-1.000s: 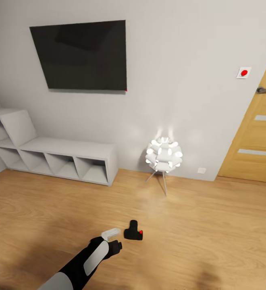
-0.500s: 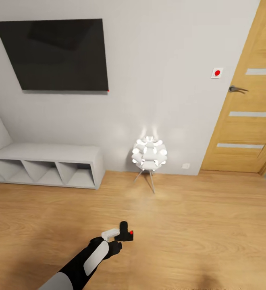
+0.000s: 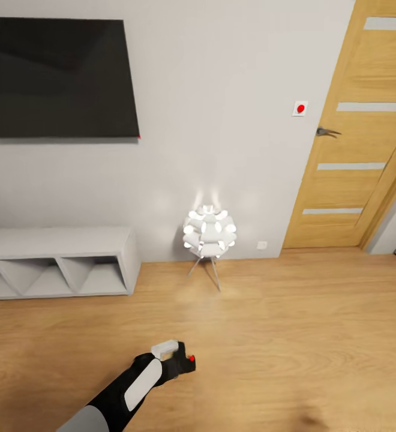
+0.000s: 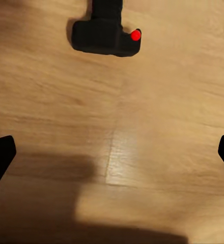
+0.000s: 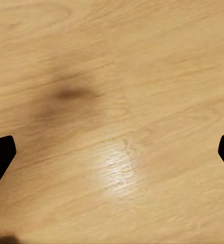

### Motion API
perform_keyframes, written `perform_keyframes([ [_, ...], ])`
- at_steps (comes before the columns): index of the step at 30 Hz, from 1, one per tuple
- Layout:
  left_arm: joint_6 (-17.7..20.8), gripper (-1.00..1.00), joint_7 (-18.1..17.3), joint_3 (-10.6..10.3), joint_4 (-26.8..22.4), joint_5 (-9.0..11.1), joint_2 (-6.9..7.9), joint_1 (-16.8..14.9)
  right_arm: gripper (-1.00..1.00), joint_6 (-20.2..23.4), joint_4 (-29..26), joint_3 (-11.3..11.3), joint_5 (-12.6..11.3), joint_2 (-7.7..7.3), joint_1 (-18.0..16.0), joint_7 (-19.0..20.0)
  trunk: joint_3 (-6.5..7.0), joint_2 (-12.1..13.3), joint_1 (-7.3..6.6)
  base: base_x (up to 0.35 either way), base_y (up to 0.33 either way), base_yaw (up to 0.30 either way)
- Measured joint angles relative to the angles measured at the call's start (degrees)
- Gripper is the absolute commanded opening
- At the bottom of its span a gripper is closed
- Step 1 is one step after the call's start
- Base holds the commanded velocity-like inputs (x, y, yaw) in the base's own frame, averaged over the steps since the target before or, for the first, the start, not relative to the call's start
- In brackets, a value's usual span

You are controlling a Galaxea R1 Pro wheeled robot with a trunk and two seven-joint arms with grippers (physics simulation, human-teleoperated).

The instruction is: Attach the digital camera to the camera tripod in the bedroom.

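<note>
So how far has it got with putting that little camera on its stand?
Nothing looks done yet. The digital camera lies on the wood floor, apart from both grippers. In hand: the left gripper is open and points down at the floor just short of the camera. The right gripper is also open, over bare planks. Left to do: grasp the camera, find the tripod and mount it.

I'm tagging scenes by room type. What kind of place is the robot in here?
Probably a living room or bedroom in a home: a wall-mounted TV, a low grey cube shelf, a lit floor lamp and a wooden door.
</note>
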Motion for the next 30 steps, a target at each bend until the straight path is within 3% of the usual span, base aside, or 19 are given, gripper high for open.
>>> perform_keyframes([
  [30,0.1,1.0,0.1,0.0,0.0,0.0,-0.09,0.0,1.0,-0.1,-0.1,0.0,0.0,0.09,0.1,0.1,0.0,0.0,0.01,0.04,0.042,-0.262],
])
